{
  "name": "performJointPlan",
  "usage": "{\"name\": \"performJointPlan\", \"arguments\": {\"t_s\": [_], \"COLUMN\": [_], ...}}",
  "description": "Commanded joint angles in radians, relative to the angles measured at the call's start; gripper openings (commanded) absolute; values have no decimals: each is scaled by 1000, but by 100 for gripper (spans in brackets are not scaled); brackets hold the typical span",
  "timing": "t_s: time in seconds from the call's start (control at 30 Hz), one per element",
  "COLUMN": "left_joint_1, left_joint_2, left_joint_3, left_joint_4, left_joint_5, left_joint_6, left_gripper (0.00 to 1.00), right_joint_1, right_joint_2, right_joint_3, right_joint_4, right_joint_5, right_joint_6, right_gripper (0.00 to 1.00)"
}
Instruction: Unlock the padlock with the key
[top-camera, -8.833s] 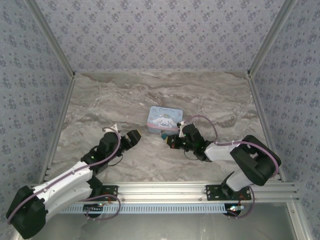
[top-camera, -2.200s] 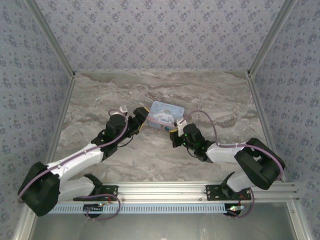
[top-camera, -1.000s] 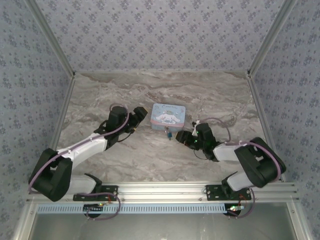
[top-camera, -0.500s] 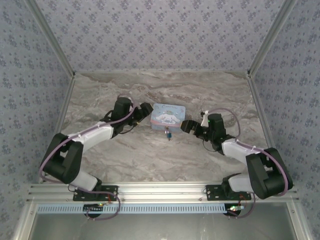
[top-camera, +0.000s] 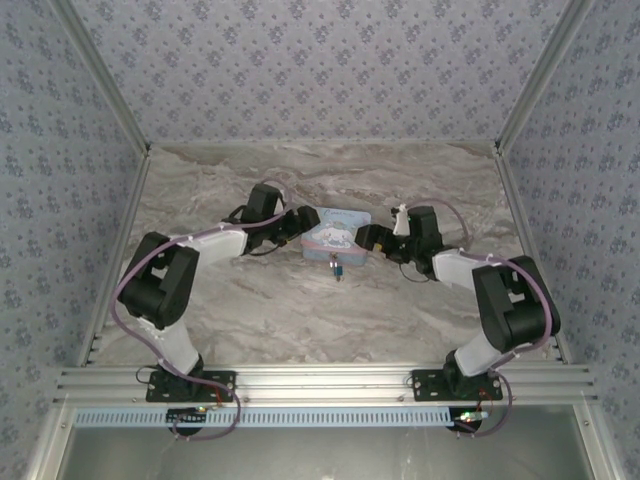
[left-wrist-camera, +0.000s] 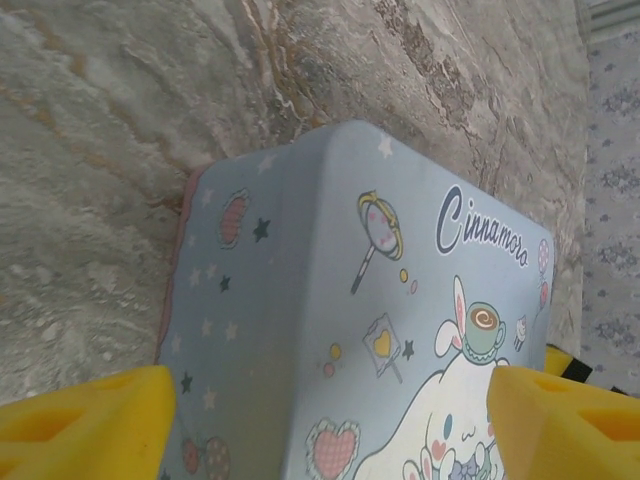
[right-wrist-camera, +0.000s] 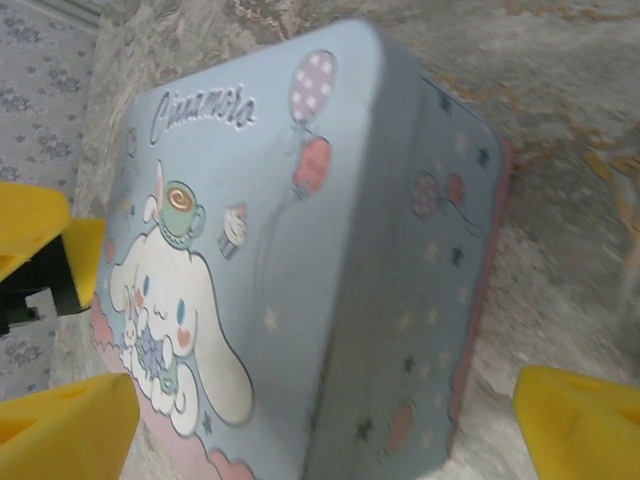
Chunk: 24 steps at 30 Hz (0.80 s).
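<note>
The pale blue cartoon tin (top-camera: 336, 230) lies mid-table. A tiny blue padlock (top-camera: 336, 268) rests at its near edge, free of both grippers. The key is too small to make out. My left gripper (top-camera: 302, 224) is at the tin's left end and my right gripper (top-camera: 366, 238) at its right end. In the left wrist view the tin (left-wrist-camera: 400, 300) sits between the spread yellow fingers (left-wrist-camera: 80, 420) of the open left gripper (left-wrist-camera: 330, 430). In the right wrist view the open right gripper (right-wrist-camera: 320, 430) straddles the tin (right-wrist-camera: 300, 250) the same way.
Marble tabletop (top-camera: 250, 300) bounded by patterned walls and aluminium posts (top-camera: 120, 100). A metal rail (top-camera: 330, 380) runs along the near edge. The left gripper's yellow finger (right-wrist-camera: 30, 230) shows past the tin in the right wrist view.
Both arms have swung rightward and back to the tin's two ends. The right gripper has left the padlock, which now lies by the tin's near edge. The tin has shifted slightly.
</note>
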<state>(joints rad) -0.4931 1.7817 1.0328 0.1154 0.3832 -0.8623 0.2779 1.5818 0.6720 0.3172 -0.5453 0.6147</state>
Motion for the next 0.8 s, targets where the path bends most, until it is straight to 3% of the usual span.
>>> {"name": "performJointPlan", "arguments": {"t_s": [0.0, 0.5, 0.77], "left_joint_1": [-13, -82, -107], "left_joint_2": [24, -106, -207], "left_joint_3": [40, -128, -266], "left_joint_4": [-9, 61, 126], "left_joint_5": [61, 13, -79], "left_joint_6": [36, -18, -87], "left_gripper": [78, 76, 78], "right_joint_1": [17, 58, 23], "right_joint_2": [44, 130, 104], "right_joint_3": [61, 210, 233], "right_joint_4": [-16, -101, -153], "right_joint_5": [-68, -93, -20], "right_joint_6": [-46, -151, -212], "right_gripper": [94, 91, 98]}}
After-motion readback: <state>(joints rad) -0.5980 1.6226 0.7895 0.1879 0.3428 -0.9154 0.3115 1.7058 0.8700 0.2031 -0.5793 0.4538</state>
